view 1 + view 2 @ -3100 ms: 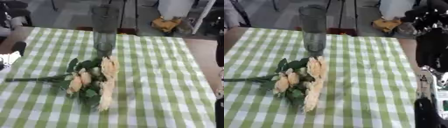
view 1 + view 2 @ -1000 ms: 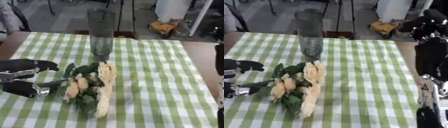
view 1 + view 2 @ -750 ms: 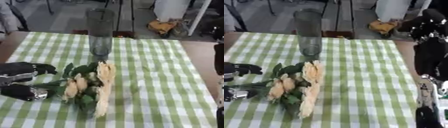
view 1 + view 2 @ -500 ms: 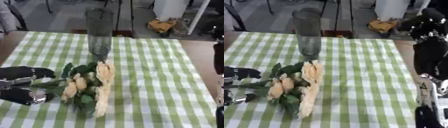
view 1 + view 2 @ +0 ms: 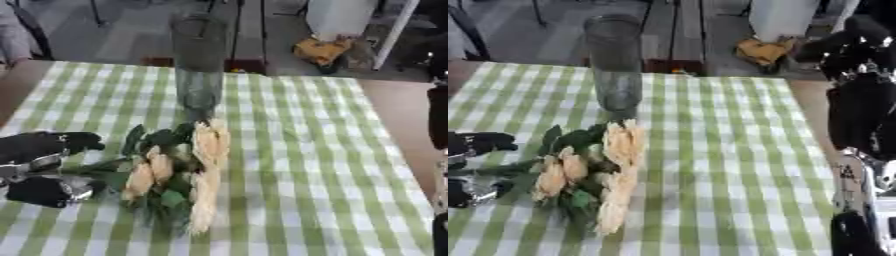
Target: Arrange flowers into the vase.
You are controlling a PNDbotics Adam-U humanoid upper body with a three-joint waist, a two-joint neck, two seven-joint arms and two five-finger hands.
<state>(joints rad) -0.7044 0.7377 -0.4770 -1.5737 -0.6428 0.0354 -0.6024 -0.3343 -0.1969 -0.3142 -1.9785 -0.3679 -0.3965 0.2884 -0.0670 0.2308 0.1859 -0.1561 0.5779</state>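
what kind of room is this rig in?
Probably a lab or workshop staged as a dining table: a green checked tablecloth with a glass vase and flowers, but bare floor, stand legs and equipment behind.

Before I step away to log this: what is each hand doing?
Left hand: fingers open at the flower stems.
Right hand: raised at the right edge; cannot be told.

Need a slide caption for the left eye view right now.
Left hand open at the bouquet stems on the checked tablecloth; empty glass vase stands behind.
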